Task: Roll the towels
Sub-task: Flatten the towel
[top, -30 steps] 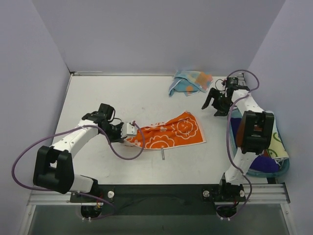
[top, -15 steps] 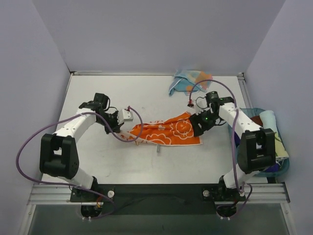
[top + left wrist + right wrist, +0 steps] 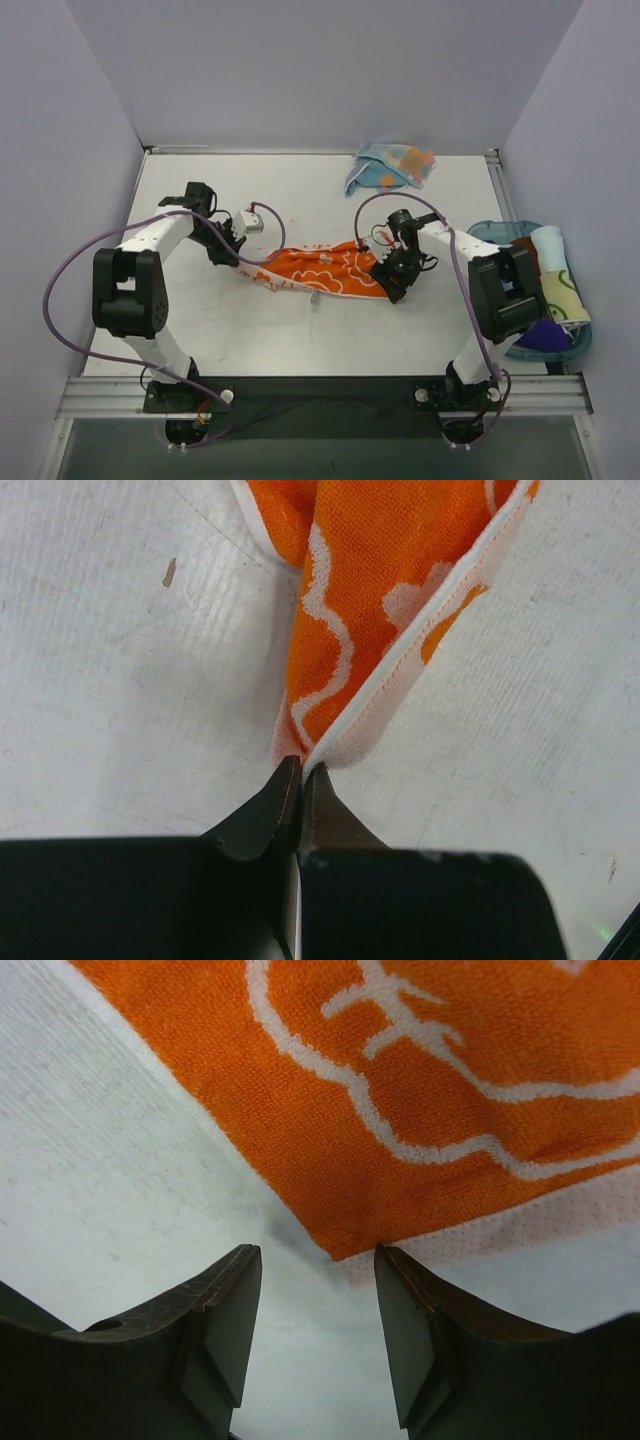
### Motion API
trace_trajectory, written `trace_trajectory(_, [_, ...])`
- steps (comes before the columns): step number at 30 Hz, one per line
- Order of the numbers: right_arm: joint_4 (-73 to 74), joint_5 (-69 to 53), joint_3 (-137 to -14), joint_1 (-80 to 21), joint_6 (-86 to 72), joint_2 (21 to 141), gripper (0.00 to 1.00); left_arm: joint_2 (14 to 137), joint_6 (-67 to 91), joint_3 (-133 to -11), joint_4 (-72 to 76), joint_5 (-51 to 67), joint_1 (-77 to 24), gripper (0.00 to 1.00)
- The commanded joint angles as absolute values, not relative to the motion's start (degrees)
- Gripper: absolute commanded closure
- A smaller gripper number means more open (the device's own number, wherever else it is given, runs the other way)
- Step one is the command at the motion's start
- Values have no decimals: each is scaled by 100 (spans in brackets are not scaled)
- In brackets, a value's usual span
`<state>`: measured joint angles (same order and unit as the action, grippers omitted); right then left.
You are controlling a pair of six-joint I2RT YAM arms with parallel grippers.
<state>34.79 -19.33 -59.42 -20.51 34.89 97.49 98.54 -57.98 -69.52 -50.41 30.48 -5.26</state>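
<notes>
The orange towel with white cloud prints (image 3: 325, 268) lies stretched and bunched lengthwise at the table's middle. My left gripper (image 3: 252, 248) is shut on its left corner, and the left wrist view shows the jaws (image 3: 301, 768) pinching the white hem of the towel (image 3: 370, 600). My right gripper (image 3: 390, 282) is open just above the towel's right end. In the right wrist view its jaws (image 3: 318, 1260) straddle the towel's orange corner (image 3: 450, 1090) without touching it. The light blue towel (image 3: 390, 166) with orange and yellow dots lies crumpled at the back of the table.
A blue basket (image 3: 490, 227) at the right edge holds rolled cloths, one of them purple (image 3: 545, 335). Walls close in the table at the left, back and right. Purple cables loop from both arms.
My left gripper has pulled the towel's left corner back and to the left, which narrowed the towel. My right arm has swung from the back right down to the towel's right end.
</notes>
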Motion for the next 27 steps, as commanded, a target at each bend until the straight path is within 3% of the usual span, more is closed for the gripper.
trace_trajectory(1, [3499,-1627,-5801,-2240,3612,9887,51,9931,-5652,-7251,-5203,3366,-440,100])
trace_trajectory(6, [3419,-1450,-5748,-2329,3595,10099,61,9993,-5502,-7374,-5212,3445,-378,100])
trace_trajectory(9, [3384,-1310,-5730,-2382,3621,10116,83,10037,-5406,-7453,-5212,3480,-360,100])
trace_trajectory(10, [3392,-1283,-5730,-2382,3612,10090,100,10046,-5370,-7471,-5221,3507,-334,100])
trace_trajectory(19, [3998,-1624,-7056,-1917,3296,9212,100,9950,-4817,-8208,-5370,3779,-194,100])
trace_trajectory(25, [4701,-2048,-7883,-1678,3295,9289,100,9774,-4825,-8165,-5414,3806,-185,100])
trace_trajectory(27, [4825,-1908,-7753,-1792,3383,9334,89,9756,-4843,-8077,-5405,3806,-185,100])
